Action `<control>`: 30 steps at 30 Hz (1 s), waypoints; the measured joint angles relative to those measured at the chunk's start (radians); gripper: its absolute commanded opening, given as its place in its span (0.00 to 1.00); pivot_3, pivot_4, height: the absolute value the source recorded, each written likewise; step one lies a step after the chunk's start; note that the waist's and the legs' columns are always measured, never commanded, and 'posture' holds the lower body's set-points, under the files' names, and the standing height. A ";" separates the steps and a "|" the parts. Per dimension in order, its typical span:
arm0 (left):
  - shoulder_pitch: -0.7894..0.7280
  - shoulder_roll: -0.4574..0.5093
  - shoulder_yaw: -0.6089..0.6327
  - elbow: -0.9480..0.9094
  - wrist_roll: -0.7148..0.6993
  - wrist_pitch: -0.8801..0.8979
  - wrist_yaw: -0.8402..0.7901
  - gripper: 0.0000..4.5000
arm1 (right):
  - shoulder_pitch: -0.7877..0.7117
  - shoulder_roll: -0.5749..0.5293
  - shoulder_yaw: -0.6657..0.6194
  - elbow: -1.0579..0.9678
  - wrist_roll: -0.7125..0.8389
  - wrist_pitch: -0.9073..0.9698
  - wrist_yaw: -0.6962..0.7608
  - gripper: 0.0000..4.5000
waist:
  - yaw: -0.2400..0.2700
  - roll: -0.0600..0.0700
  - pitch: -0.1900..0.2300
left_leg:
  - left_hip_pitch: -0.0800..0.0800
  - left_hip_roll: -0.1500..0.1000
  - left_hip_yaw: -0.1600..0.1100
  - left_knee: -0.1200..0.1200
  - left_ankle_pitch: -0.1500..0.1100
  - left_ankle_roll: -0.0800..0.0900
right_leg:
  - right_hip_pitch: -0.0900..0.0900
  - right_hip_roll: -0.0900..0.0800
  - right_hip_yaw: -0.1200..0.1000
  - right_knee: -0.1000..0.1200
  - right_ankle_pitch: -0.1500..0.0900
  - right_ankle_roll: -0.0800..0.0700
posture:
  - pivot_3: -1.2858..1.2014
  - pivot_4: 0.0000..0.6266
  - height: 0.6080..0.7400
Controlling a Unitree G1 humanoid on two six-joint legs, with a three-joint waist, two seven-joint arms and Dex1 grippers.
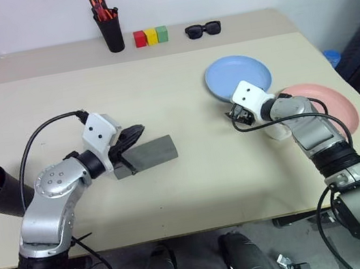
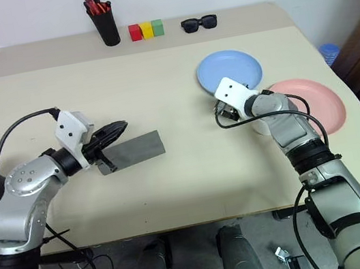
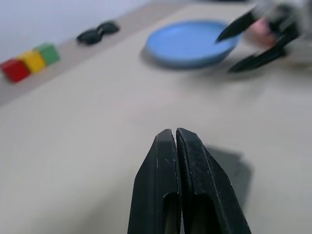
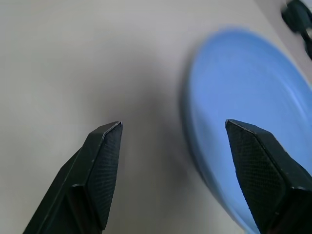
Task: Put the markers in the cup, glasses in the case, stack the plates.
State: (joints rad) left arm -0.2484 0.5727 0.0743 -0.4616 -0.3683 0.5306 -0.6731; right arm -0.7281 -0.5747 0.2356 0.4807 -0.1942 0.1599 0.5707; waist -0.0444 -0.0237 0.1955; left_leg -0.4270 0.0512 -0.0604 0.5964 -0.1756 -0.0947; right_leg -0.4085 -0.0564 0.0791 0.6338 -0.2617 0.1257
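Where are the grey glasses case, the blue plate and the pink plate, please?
grey glasses case (image 1: 152, 154): left eye view, top face.
blue plate (image 1: 239, 73): left eye view, bare centre.
pink plate (image 2: 316, 101): right eye view, bare centre.

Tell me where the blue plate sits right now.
In the head views, the blue plate lies on the table's right half, just behind the open right gripper, with the pink plate beside it on the right.

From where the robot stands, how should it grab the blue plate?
By the near rim of the blue plate. It lies flat and shallow, so only the thin edge offers a hold. The open right gripper already faces that edge, so it could probably slide one finger under, one over.
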 measured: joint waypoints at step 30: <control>-0.059 -0.051 -0.107 0.113 -0.110 -0.039 -0.104 0.00 | 0.478 -0.502 -0.439 -0.510 0.249 0.059 0.392 0.00 | 0.029 0.004 0.000 | 0.001 0.000 0.000 0.002 0.000 0.001 | 0.003 0.000 0.001 -0.001 -0.001 -0.001 | 0.52 0.24 1.00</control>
State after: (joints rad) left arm -0.3076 0.5214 -0.0332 -0.3485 -0.4786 0.4911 -0.7769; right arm -0.2504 -1.0764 -0.2030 -0.0292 0.0551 0.2187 0.9630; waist -0.0149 -0.0202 0.1959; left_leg -0.4256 0.0507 -0.0601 0.5988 -0.1760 -0.0940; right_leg -0.4054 -0.0566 0.0797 0.6332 -0.2625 0.1250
